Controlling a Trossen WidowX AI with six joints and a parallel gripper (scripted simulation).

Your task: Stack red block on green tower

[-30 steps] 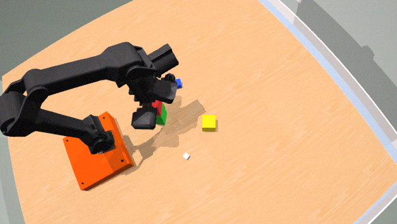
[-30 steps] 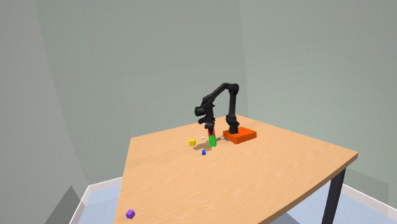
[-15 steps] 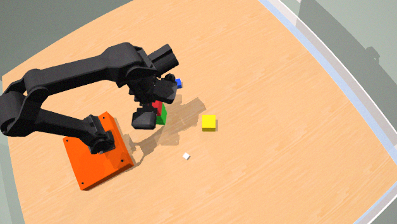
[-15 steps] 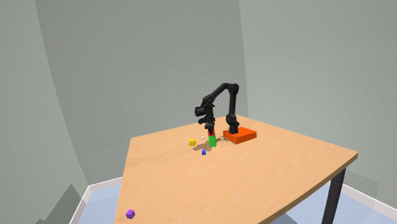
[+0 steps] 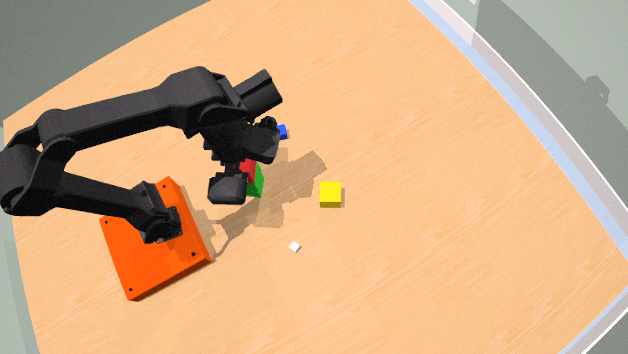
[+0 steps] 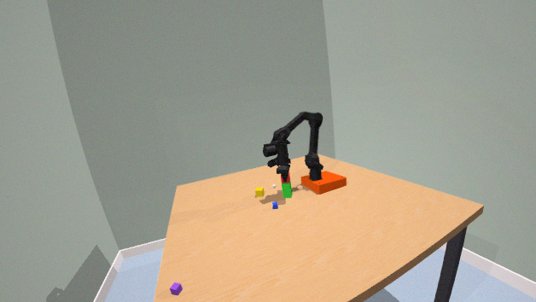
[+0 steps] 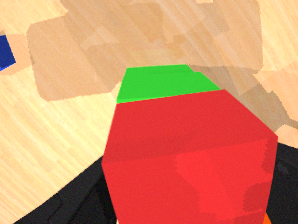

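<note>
The green tower (image 5: 257,187) (image 6: 287,191) (image 7: 160,84) stands upright on the table, close to the robot's base. The red block (image 5: 248,171) (image 6: 288,179) (image 7: 190,125) sits directly on top of it, with no gap seen between them in the exterior view. In the wrist view a strip of green shows beyond the red block's far edge. My gripper (image 5: 246,168) (image 6: 285,176) (image 7: 180,154) is open slightly wider than the red block, with its fingers still on either side of it. The fingers hide part of both blocks in the top and exterior views.
A yellow block (image 5: 330,193) (image 6: 259,192), a small white cube (image 5: 295,246) (image 6: 274,186) and a small blue cube (image 5: 283,132) (image 6: 275,205) (image 7: 6,52) lie around the tower. The orange base (image 5: 150,270) (image 6: 326,184) is beside it. A purple cube (image 6: 176,288) lies far off.
</note>
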